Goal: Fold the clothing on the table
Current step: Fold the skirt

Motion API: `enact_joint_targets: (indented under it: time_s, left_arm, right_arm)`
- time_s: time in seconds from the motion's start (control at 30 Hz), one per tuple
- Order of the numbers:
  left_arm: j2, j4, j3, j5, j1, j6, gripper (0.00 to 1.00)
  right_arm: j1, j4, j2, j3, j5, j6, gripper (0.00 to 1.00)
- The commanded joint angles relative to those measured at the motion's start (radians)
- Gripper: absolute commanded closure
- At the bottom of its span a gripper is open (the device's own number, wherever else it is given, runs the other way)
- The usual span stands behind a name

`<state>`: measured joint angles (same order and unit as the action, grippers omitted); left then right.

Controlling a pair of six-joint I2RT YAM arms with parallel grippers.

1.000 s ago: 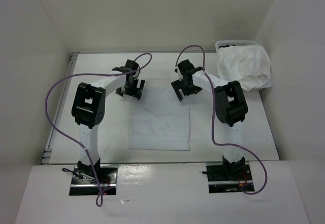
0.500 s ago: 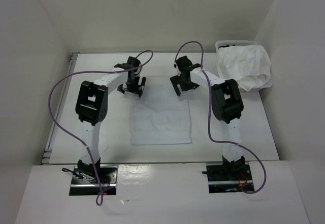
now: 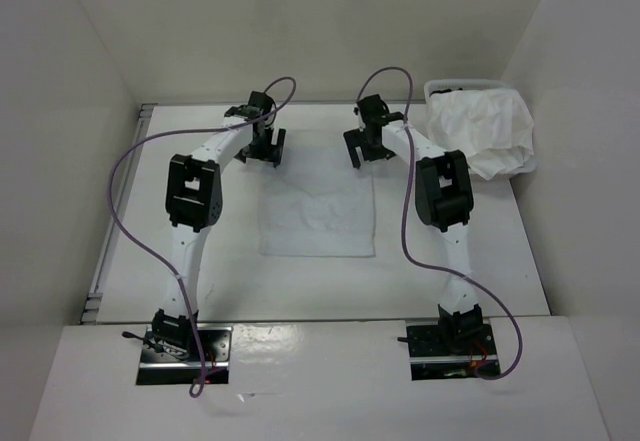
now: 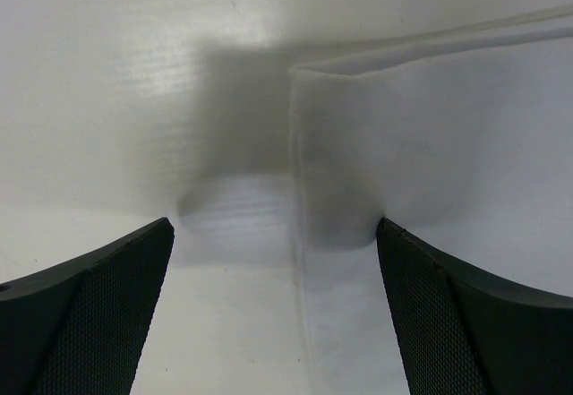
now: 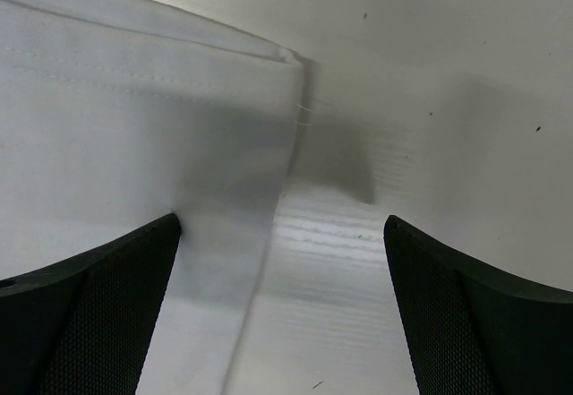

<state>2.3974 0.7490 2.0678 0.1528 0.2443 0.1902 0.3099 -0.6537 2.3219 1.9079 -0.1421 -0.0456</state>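
Observation:
The clothing [image 3: 318,211] is a white, flat, roughly square piece lying in the middle of the white table [image 3: 180,131]. My left gripper [image 3: 264,148] stands open at its far left corner. In the left wrist view the clothing's left edge [image 4: 299,234] runs between the fingers of the left gripper [image 4: 273,227], low over the table [image 4: 116,99]. My right gripper [image 3: 364,148] stands open at the far right corner. In the right wrist view the hemmed corner [image 5: 288,62] lies just ahead of the right gripper [image 5: 282,222], and the right edge passes between the fingers. Neither gripper holds anything.
A clear plastic bin [image 3: 436,89] at the far right holds a heap of white fabric [image 3: 482,133]. White walls close in the table on three sides. A grey rail [image 3: 108,231] runs along the left edge. Purple cables [image 3: 130,161] loop from both arms.
Both grippers have moved toward the far side of the table, staying open. The clothing's near edge has shifted away from the arm bases with them.

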Motion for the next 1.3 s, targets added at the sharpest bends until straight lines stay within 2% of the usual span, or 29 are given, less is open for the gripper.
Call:
enact_joint_targets:
  time_s: [0.0,0.33,0.53,0.7,0.83,0.9,0.93,0.97,1.0,1.07,1.1,1.17,1.2,1.23,1.27]
  left_arm:
    - [0.112,0.068,0.086,0.070,-0.028,0.008,0.00]
    - [0.247,0.289,0.519,0.070,-0.046,0.008,0.00]
    - [0.152,0.288,0.542,-0.022,-0.065,-0.029,0.00]
    - [-0.002,0.329,0.508,-0.143,-0.065,-0.063,0.00]
    - [-0.237,0.329,0.359,-0.188,-0.037,-0.119,0.00]
    - [-0.328,0.293,0.144,-0.225,-0.016,-0.141,0.00]
    - [-0.424,0.261,0.042,-0.236,-0.004,-0.141,0.00]
    - [-0.467,0.197,-0.156,-0.245,0.006,-0.141,0.00]
    - [-0.531,0.172,-0.240,-0.245,0.006,-0.141,0.00]
    - [-0.566,0.139,-0.374,-0.269,0.006,-0.150,0.00]
    - [-0.587,0.139,-0.485,-0.283,0.006,-0.150,0.03]
    - [-0.596,0.113,-0.579,-0.331,0.006,-0.169,0.07]
    - [-0.609,0.101,-0.616,-0.344,0.006,-0.169,0.10]
    - [-0.609,0.101,-0.645,-0.354,0.006,-0.178,0.17]
    - [-0.609,0.101,-0.684,-0.354,0.006,-0.178,0.20]
  right_arm:
    - [-0.026,-0.020,0.062,0.063,-0.034,-0.007,0.01]
    - [-0.046,-0.041,0.042,0.118,0.010,-0.007,0.01]
    - [-0.046,-0.041,-0.056,0.137,0.028,-0.025,0.01]
    - [-0.046,-0.050,-0.255,0.056,0.088,-0.037,0.01]
    - [0.040,-0.061,-0.448,-0.117,0.055,-0.102,0.01]
    - [0.098,-0.061,-0.568,-0.238,-0.005,-0.135,0.01]
    - [0.110,-0.061,-0.605,-0.283,-0.020,-0.145,0.01]
    - [0.123,-0.035,-0.642,-0.329,-0.030,-0.145,0.01]
    - [0.132,-0.035,-0.704,-0.416,-0.040,-0.158,0.01]
    - [0.141,-0.014,-0.749,-0.496,-0.040,-0.171,0.06]
    - [0.150,-0.014,-0.783,-0.565,-0.040,-0.180,0.14]
    - [0.161,-0.014,-0.805,-0.618,-0.040,-0.180,0.24]
    - [0.161,-0.014,-0.814,-0.662,-0.040,-0.180,0.34]
    - [0.172,-0.014,-0.823,-0.682,-0.040,-0.189,0.39]
    - [0.184,-0.003,-0.838,-0.702,-0.050,-0.189,0.42]
